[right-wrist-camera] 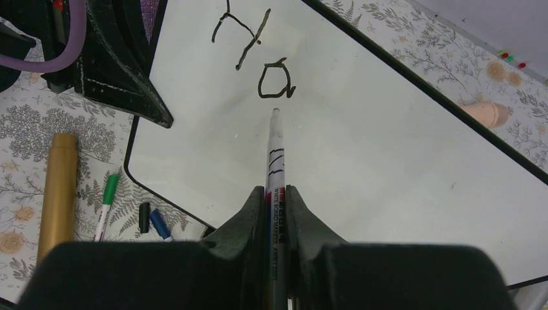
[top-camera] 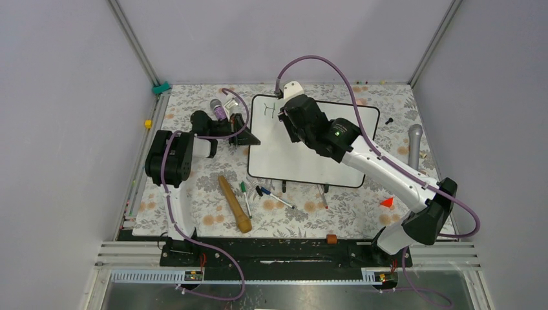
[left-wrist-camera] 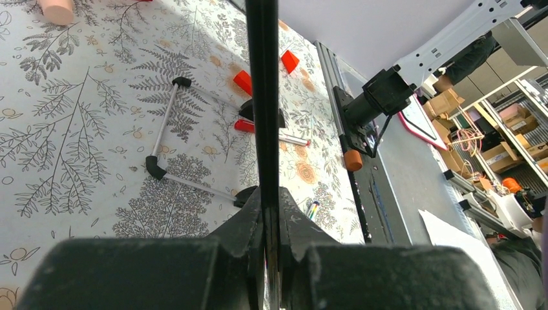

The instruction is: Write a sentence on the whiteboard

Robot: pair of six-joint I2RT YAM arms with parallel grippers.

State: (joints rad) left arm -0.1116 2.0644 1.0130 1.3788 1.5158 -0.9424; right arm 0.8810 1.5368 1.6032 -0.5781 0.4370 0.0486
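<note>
The whiteboard (top-camera: 291, 161) lies on the floral cloth at centre. My left gripper (top-camera: 248, 137) is shut on its left edge; in the left wrist view the black frame (left-wrist-camera: 262, 97) runs edge-on between the closed gripper (left-wrist-camera: 270, 200). My right gripper (top-camera: 289, 121) hovers over the board's far left corner, shut on a white whiteboard marker (right-wrist-camera: 275, 155). The marker's tip sits just below the letters. The sentence (right-wrist-camera: 258, 58) so reads only "Ha" in dark strokes, also faintly seen in the top view (top-camera: 272, 110). The board surface (right-wrist-camera: 388, 161) beyond is blank.
A wooden dowel (top-camera: 234, 203), a green marker (top-camera: 245, 196), a blue marker (top-camera: 273, 196) and a red pen (top-camera: 322, 197) lie near the board's front edge. An orange wedge (top-camera: 386, 202), a grey microphone (top-camera: 414, 145), a purple object (top-camera: 219, 108) and a yellow cube (top-camera: 148, 123) lie around.
</note>
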